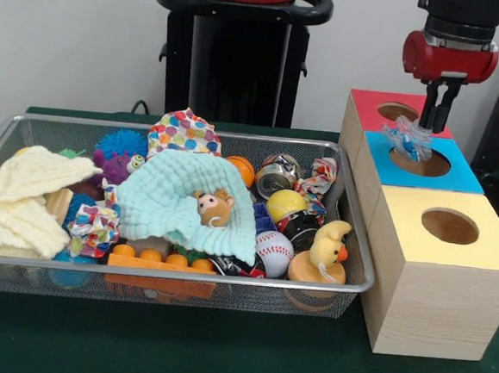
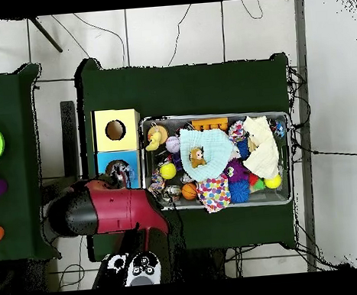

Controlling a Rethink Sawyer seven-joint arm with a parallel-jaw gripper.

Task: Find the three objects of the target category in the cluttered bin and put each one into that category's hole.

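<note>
Front view shows the red-and-black gripper [image 1: 438,124] clamped on a crumpled clear-and-blue plastic wrapper [image 1: 409,139], hanging just over the left rim of the round hole in the blue-topped wooden box [image 1: 458,173]. From where I stand, the risk is that the wrapper sits off-centre: let go now, it may snag on the rim or slide towards the red-topped box [image 1: 372,110] beyond. Overhead, the arm covers that red box and the fingers entirely, and the wire mesh bin [image 1: 345,285] buries whatever lies beneath its cloths.
</note>
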